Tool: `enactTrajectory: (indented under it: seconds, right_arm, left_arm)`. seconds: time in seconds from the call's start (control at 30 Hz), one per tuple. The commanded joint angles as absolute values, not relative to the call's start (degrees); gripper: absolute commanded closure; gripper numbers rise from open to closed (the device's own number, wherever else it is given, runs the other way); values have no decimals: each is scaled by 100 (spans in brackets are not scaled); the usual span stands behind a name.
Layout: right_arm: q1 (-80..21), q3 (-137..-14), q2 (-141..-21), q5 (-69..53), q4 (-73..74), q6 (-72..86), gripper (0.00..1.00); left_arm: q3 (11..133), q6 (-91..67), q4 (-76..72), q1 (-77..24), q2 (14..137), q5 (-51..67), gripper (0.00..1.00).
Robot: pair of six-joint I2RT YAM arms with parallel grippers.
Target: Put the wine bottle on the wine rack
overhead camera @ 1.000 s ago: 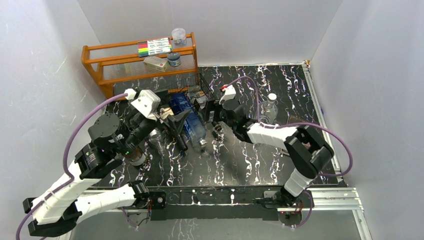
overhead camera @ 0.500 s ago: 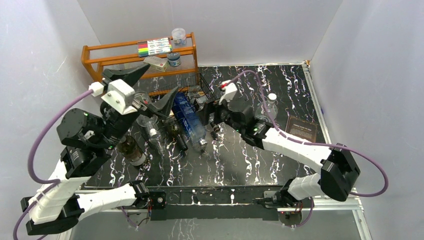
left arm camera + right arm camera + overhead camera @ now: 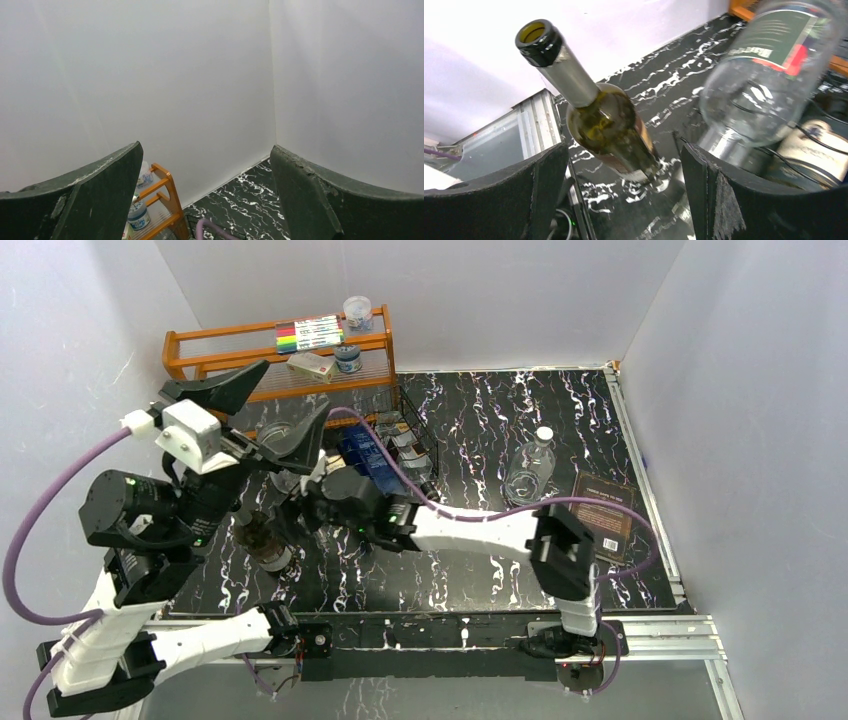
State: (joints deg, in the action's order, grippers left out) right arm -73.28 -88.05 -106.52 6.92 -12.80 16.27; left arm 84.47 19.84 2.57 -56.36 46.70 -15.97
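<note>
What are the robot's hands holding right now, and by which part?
Nothing. The left hand is open in the air, empty. The right hand is open too; the green wine bottle sits ahead of it, ungripped.

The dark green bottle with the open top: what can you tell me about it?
The dark green bottle is olive-tinted glass, partly see-through. Its mouth is open, no cork, with a dark lip and a silver sleeve round the neck. A label edge shows near its base. It stands upright, neck raised, base down by the black marbled table. It stands ahead of the right tool, whose fingers are apart and not touching it.
</note>
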Motion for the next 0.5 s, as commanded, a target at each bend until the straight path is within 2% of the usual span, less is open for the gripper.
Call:
enactTrajectory:
  seconds: [0.0, 0.23, 0.47]
  right_arm:
    - [-7530, -9576, -11260, 654, -1997, 1472, 7]
    - [-7620, -10532, -12056, 786, -2140, 1476, 6]
    - [-7628, -10981, -12253, 472, -1861, 1360, 7]
  left_arm:
    - [8664, 1829, 15, -5614, 4469, -1791, 2]
    - [8619, 1622, 150, -5614, 4369, -1986, 2]
    - [8397, 1466, 344, -5614, 4188, -1986, 2]
